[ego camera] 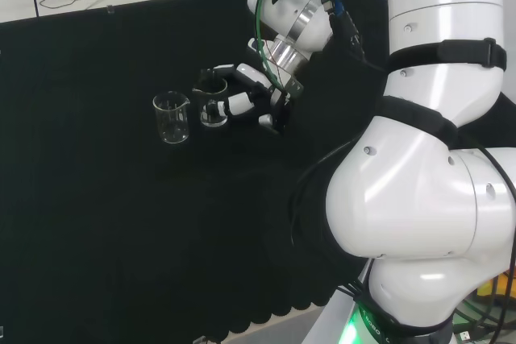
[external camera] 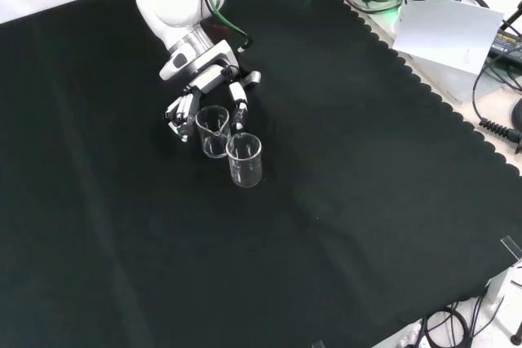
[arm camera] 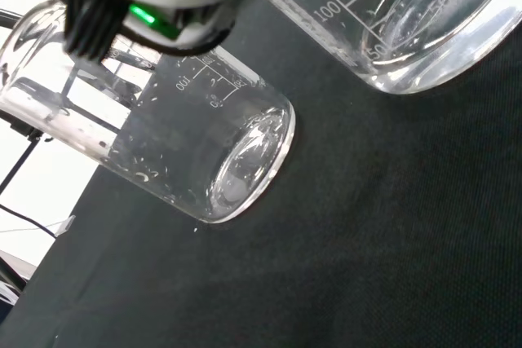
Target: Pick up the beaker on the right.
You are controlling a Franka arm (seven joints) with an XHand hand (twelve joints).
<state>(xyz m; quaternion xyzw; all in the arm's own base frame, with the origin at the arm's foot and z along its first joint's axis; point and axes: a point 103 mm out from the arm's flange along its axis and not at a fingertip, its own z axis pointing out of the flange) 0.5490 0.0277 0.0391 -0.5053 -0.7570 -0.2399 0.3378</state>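
Free beaker [external camera: 245,160] in front; robot hand [external camera: 204,97] curled round rear beaker [external camera: 214,130]

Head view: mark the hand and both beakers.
hand [ego camera: 256,94], head view, on a finger.
beaker by the hand [ego camera: 213,104], head view, on its glass wall.
left beaker [ego camera: 172,118], head view, on its glass wall.

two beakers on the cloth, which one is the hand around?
The right-hand beaker in the head view: the hand has fingers curled round it. The other beaker stands free to its left.
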